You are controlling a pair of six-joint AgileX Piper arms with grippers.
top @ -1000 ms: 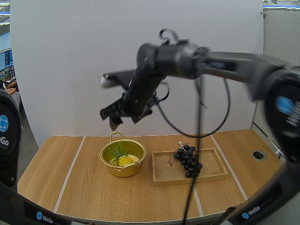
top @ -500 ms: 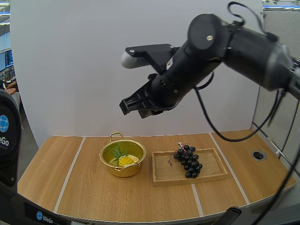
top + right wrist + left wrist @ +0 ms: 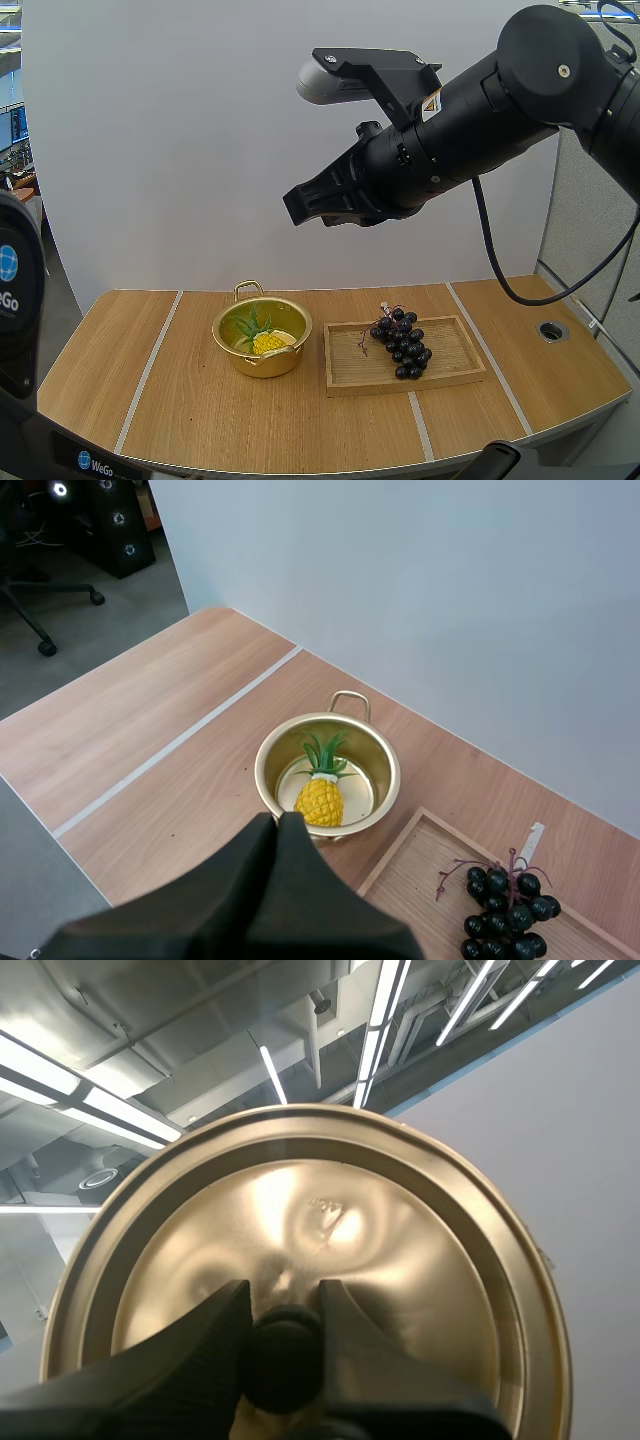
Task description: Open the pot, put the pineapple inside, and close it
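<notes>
The pineapple [image 3: 268, 341] is sitting inside the open golden pot [image 3: 262, 363] on the counter [image 3: 200, 420], while the left hand [image 3: 283, 1305] is clamping the knob [image 3: 284, 1355] of the lid [image 3: 400, 1260] and the right hand [image 3: 305, 205], fingers pressed together empty, is hovering high above.

lid rim: in the left wrist view the black fingers [image 3: 180, 1360] of your left gripper [image 3: 283, 1310] cover the near rim of the round golden metal lid [image 3: 330, 1200]; the picture's edge cuts it too.
knob: the round black knob [image 3: 285, 1360] is pinched between those fingers, its base hidden.
pot rim: in the right wrist view your right gripper [image 3: 280, 822], fingers pressed into one dark wedge, hides the near rim of the shiny golden metal pot [image 3: 372, 755].
grapes: the bunch of dark purple grapes [image 3: 500, 920] and the shallow wooden tray [image 3: 420, 880] run off the edge.
pineapple: in the high view the pale patch beside the small yellow toy pineapple [image 3: 268, 342] is too small to tell.
</notes>
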